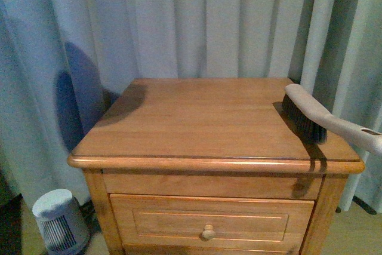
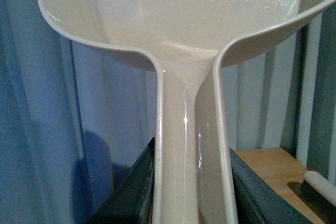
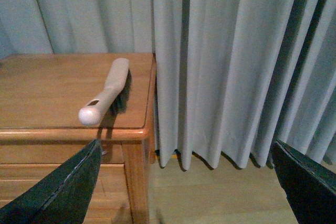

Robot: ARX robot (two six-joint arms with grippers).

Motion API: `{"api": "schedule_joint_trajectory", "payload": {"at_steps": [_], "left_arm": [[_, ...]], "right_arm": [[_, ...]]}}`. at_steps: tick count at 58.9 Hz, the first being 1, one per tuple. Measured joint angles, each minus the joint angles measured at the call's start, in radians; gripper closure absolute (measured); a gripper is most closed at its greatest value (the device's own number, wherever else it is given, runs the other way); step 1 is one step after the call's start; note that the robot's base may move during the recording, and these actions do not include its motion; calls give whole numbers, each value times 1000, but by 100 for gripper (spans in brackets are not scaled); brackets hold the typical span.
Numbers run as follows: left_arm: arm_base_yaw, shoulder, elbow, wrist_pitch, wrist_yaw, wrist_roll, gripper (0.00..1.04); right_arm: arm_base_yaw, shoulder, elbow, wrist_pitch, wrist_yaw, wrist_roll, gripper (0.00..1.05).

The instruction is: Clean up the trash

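Dustpan (image 2: 173, 14) clamped in left pincer (image 2: 191, 148) (right pincer (image 3: 186, 148) agape).

The counter (image 1: 197, 123) is warm honey-brown wood with faint grain. The brush (image 1: 325, 117) has a pale beige handle and black bristles (image 1: 301, 125). The dustpan (image 2: 184, 24) is glossy pinkish-beige. The curtains (image 1: 179, 22) are plain grey-blue. A small white appliance (image 1: 57, 216) shows a dark-striped grille. The right end effector (image 3: 186, 145) has dark grey fingers (image 3: 58, 192).
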Motion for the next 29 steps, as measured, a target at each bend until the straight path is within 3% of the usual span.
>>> {"api": "schedule_joint_trajectory", "payload": {"at_steps": [9, 15, 20, 25, 29], "left_arm": [[60, -223, -71, -119, 89, -64, 77], [82, -289, -85, -152, 90, -92, 77], [84, -291, -86, -156, 93, -99, 77], [83, -291, -86, -156, 103, -99, 77], [84, -291, -86, -156, 97, -101, 77]], "right_arm": [[0, 0, 0, 0, 0, 0, 7], [1, 0, 0, 0, 6, -2, 7], [137, 146, 43, 31, 320, -49, 7], [180, 325, 128, 93, 348, -49, 7], [188, 497, 248, 107, 313, -31, 7]]}}
